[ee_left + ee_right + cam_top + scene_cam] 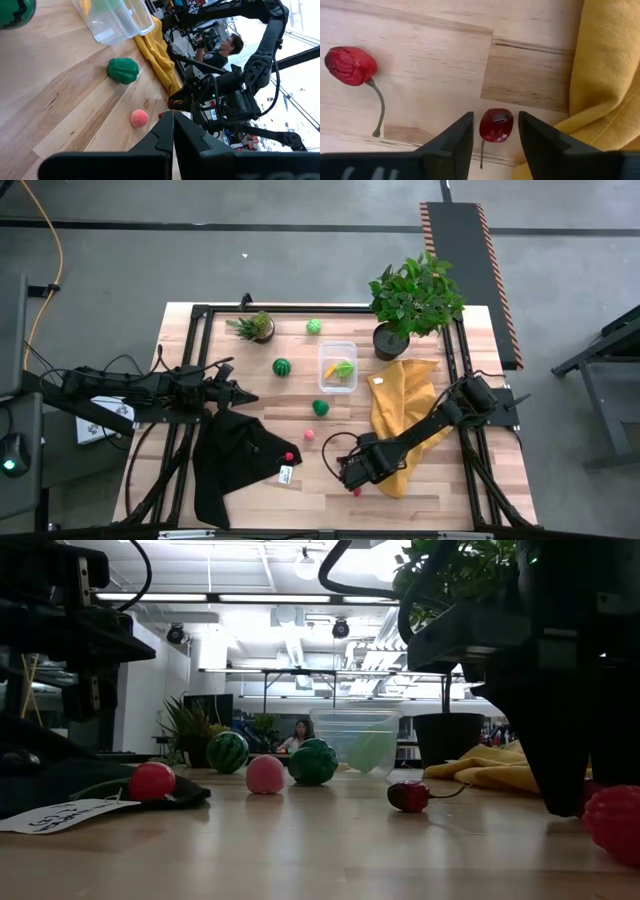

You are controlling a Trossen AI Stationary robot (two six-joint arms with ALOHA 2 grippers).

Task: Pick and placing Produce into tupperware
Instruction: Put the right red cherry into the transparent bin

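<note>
1. R gripper [495, 131] low at table's [300, 490] front edge beside yellow cloth [402, 415], jaws spread either side of a cherry [496, 124], not pinching.
2. L gripper [173, 131] pressed shut, idle by black cloth [235, 460].
3. Tupperware [338, 366] mid-table w/ yellow piece [343, 369].

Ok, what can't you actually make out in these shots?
- High view: right gripper hides the dark red cherry between its fingers.
- Right wrist view: whether the fingers touch that cherry.
- Low view: tupperware contents blurred behind its wall.
- Low view: raspberry cut off by the edge.
</note>
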